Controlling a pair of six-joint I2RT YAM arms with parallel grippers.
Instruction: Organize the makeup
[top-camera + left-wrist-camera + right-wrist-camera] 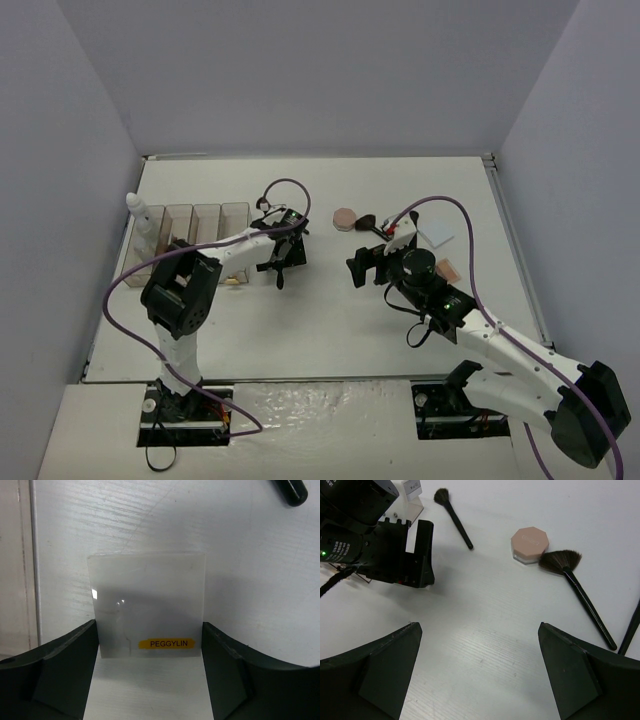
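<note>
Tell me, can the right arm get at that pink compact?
Probably yes: the right gripper is open, and bare table lies between it and the pink compact. Only a fan brush crowds one side.

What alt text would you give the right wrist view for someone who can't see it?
The open right gripper hovers over a white table, facing a pink compact, a black-handled fan brush and a smaller brush. The left gripper sits at upper left.

Pink compact (530, 543) — black brush (585, 601) — clear sachet (150, 595), yellow label (166, 643); white table (485, 630).
</note>
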